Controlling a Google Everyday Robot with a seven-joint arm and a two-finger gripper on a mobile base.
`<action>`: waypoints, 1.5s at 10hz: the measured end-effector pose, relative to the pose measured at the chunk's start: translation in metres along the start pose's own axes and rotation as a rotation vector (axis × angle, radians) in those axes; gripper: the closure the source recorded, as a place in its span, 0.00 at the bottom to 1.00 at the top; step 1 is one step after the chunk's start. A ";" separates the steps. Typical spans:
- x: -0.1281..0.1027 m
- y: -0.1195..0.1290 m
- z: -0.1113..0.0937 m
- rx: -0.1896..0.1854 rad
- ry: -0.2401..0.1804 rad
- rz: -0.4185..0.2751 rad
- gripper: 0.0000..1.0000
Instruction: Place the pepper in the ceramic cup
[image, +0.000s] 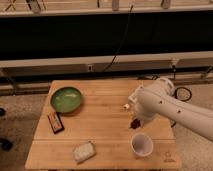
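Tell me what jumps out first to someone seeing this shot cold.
The big white robot arm reaching in from the right over the wooden table, its gripper carrying the small dark pepper just above and left of the white ceramic cup near the front edge. Next, the bright green bowl at the table's back left.

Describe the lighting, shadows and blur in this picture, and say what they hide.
Camera view: soft and blurry throughout; even overhead light on the wooden table, the band behind it nearly black. The gripper, just above the ceramic cup, sits in the arm's shade, so the dark pepper there is only a smudge. The green bowl shows mild sheen.
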 end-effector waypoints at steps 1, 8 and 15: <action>-0.003 0.006 0.000 -0.004 -0.006 0.001 1.00; -0.017 0.008 -0.020 -0.004 -0.014 -0.016 1.00; -0.057 0.051 -0.048 -0.039 -0.086 -0.018 0.91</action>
